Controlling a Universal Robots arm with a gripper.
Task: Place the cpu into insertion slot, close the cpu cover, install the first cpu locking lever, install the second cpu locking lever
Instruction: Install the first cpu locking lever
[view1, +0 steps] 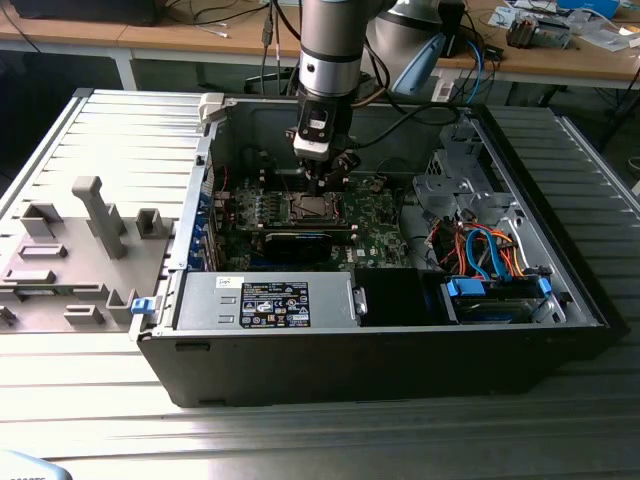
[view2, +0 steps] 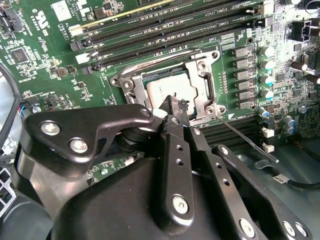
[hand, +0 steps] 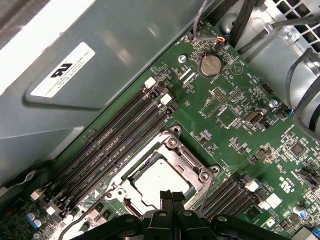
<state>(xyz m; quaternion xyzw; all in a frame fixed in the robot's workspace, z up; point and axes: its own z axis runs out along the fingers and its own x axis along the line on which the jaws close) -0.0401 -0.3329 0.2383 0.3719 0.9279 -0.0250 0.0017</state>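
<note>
An open black computer case (view1: 400, 360) lies on a ridged metal table (view1: 300, 440), holding a labelled grey power supply (view1: 265, 300), orange and blue cables (view1: 480, 250), long black memory slots (hand: 115, 145) and a coin battery (hand: 210, 65), with a grey plastic stand (view1: 95, 215) at the exterior view's left.

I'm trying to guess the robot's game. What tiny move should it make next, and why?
Probably slide the shut fingers across to the thin lever. The cpu already lies seated with the cover down around it, the fingers hang above the cover's edge, and that lever seems to stick out unlatched beside it.
</note>
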